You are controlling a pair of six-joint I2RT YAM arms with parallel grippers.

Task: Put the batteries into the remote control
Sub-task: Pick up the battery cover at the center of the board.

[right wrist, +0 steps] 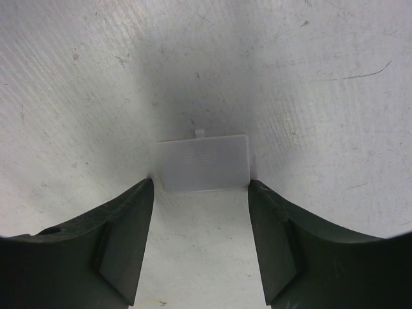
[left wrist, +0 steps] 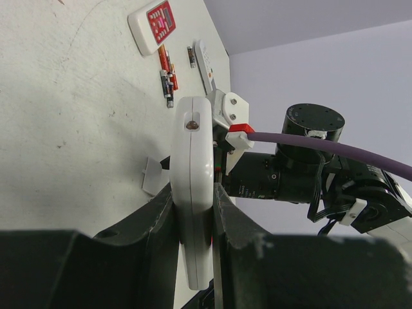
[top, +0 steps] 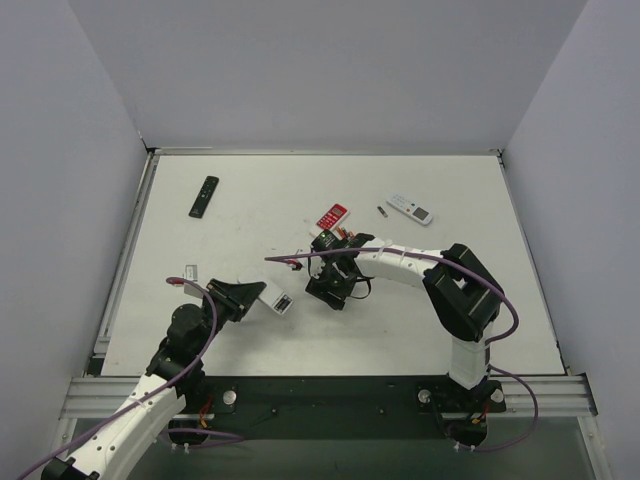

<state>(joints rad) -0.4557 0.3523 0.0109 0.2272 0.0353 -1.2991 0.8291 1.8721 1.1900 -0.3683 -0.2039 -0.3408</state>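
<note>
My left gripper [top: 250, 296] [left wrist: 193, 188] is shut on the white remote control [top: 275, 300] [left wrist: 193, 148] and holds it flat above the table. Several copper-and-dark batteries [left wrist: 167, 74] lie together near a red-and-white remote, and one more battery [top: 381, 211] [left wrist: 191, 56] lies apart. My right gripper [top: 330, 288] [right wrist: 201, 183] points down at the table, open. A flat white battery cover [right wrist: 203, 162] lies between its fingertips, which stand right at the cover's two side edges.
A red-and-white remote [top: 331, 216] [left wrist: 153, 24] lies mid-table. A slim black remote [top: 203, 196] lies at the back left and a white slim remote [top: 410, 208] at the back right. A small white piece [top: 188, 268] sits left of my left arm.
</note>
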